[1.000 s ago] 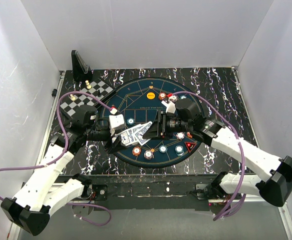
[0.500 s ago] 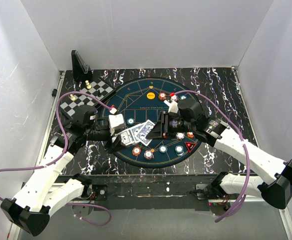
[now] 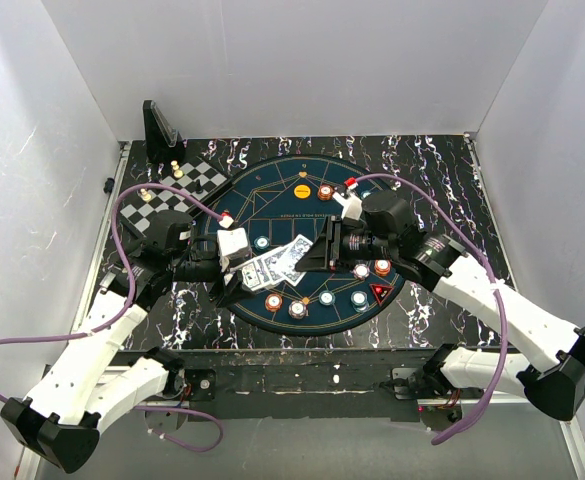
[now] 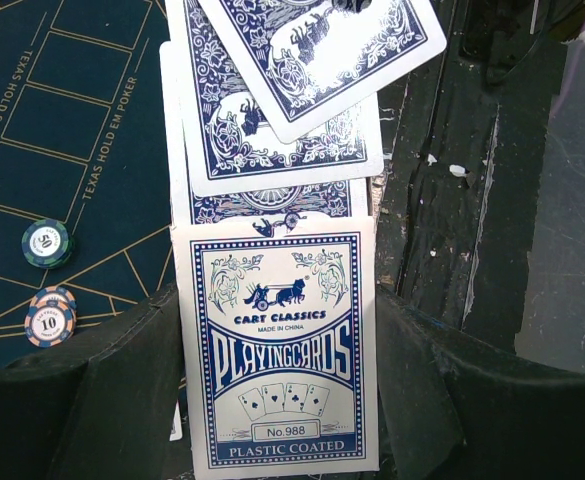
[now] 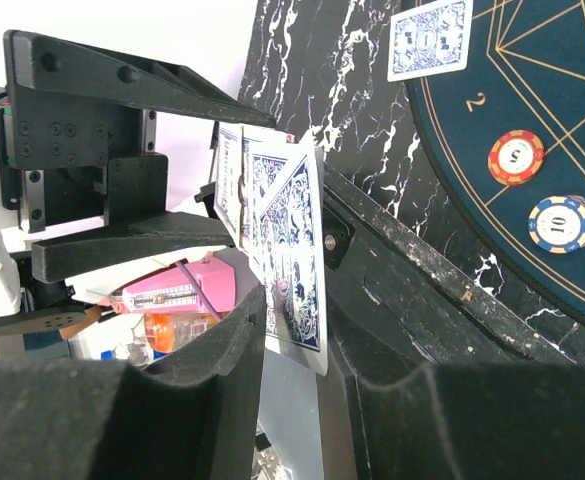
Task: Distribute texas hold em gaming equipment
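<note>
"Over the near left part of the blue mat [image 3: 272,195], what had the left gripper [image 4: 277,300]?"

"It was clenched on a pack of cards [image 4: 277,400]. The pack sat between both fingers, its printed face toward the wrist camera. Some cards [image 4: 272,130] with blue backs stuck out from it like a fan, pointing right."

"And the right gripper [image 5: 297,340]?"

"It was just right of the pack, facing it. One card [image 5: 287,240] of the fan stood on edge between its fingers. I could not tell if the jaws already pinched that card or were only around it."

"Where was the rest of the game?"

"Chips lay on the near half of the mat, among them an orange chip [image 5: 516,157] and a blue and white chip [image 5: 562,223] beside it. A single card [image 5: 430,38] lay face down across the edge of the mat. A chessboard [image 3: 187,190] was at the far left of the table [image 3: 442,180]."
</note>
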Robot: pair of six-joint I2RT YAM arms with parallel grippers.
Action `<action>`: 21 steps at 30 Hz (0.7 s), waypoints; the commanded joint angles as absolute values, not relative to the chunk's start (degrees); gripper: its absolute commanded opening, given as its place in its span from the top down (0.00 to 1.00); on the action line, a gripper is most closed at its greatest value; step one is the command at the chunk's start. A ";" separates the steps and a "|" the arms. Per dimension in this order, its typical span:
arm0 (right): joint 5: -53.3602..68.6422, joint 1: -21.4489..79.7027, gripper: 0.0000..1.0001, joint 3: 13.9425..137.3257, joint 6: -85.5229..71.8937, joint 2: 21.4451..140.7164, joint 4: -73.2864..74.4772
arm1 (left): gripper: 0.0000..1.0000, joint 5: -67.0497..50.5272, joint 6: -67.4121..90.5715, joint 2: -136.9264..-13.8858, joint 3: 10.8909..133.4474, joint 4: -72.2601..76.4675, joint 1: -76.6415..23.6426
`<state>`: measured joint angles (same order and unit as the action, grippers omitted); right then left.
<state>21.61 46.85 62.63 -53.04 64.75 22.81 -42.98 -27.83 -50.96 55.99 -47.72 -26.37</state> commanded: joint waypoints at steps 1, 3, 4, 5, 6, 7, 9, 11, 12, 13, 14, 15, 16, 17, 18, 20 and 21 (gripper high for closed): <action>22.06 46.49 0.67 66.53 -51.94 64.86 22.23 | 1.00 -44.74 -27.33 -49.66 56.78 -46.14 -26.54; 21.62 46.49 0.67 66.97 -51.51 64.78 22.76 | 1.00 -44.74 -27.33 -49.57 56.78 -46.23 -26.54; 21.19 46.41 0.67 67.15 -51.24 64.78 23.37 | 1.00 -44.65 -27.33 -49.57 56.78 -46.23 -26.54; 21.09 46.32 0.67 67.24 -50.98 64.51 23.73 | 1.00 -44.65 -27.33 -49.48 56.69 -46.32 -26.54; 20.83 46.14 0.67 67.32 -50.72 64.25 24.08 | 1.00 -44.74 -27.33 -49.57 56.60 -46.32 -26.54; 20.66 46.06 0.67 67.32 -50.71 64.16 24.34 | 1.00 -44.65 -27.33 -49.48 56.51 -46.32 -26.54; 20.48 45.79 0.67 67.24 -50.36 63.81 24.78 | 1.00 -44.82 -27.33 -49.39 56.43 -46.32 -26.54; 19.87 45.53 0.67 67.50 -49.92 63.72 25.57 | 1.00 -45.09 -27.33 -49.48 56.25 -46.41 -26.54; 19.86 45.27 0.67 67.50 -49.75 63.72 25.75 | 1.00 -45.09 -27.25 -49.40 56.34 -46.23 -26.54; 19.69 45.18 0.68 67.50 -49.75 63.81 25.75 | 1.00 -45.17 -27.33 -49.39 56.34 -46.23 -26.54; 19.69 45.00 0.68 67.50 -49.75 63.90 25.75 | 1.00 -45.09 -27.16 -49.39 56.51 -46.23 -26.54; 19.77 44.83 0.70 67.67 -49.75 64.07 25.75 | 1.00 -45.17 -27.16 -49.39 56.51 -46.23 -26.54; 19.78 44.82 0.71 67.59 -49.92 64.25 25.66 | 1.00 -45.09 -27.07 -49.39 56.51 -46.23 -26.54; 19.86 44.82 0.73 67.50 -49.92 64.42 25.58 | 1.00 -45.09 -27.16 -49.39 56.51 -46.23 -26.54; 19.95 44.74 0.75 67.33 -50.10 64.60 25.49 | 1.00 -45.17 -27.07 -49.31 56.60 -46.23 -26.63; 20.56 44.74 0.69 66.45 -50.71 64.95 25.05 | 1.00 -45.26 -26.81 -49.31 56.60 -46.32 -26.54; 20.83 44.74 0.61 65.92 -50.97 64.86 24.79 | 1.00 -45.18 -26.89 -49.31 56.51 -46.23 -26.54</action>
<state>20.67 45.01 64.84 -50.83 64.99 26.04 -43.33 -27.33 -50.76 55.99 -47.59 -26.37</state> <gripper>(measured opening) 0.292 0.650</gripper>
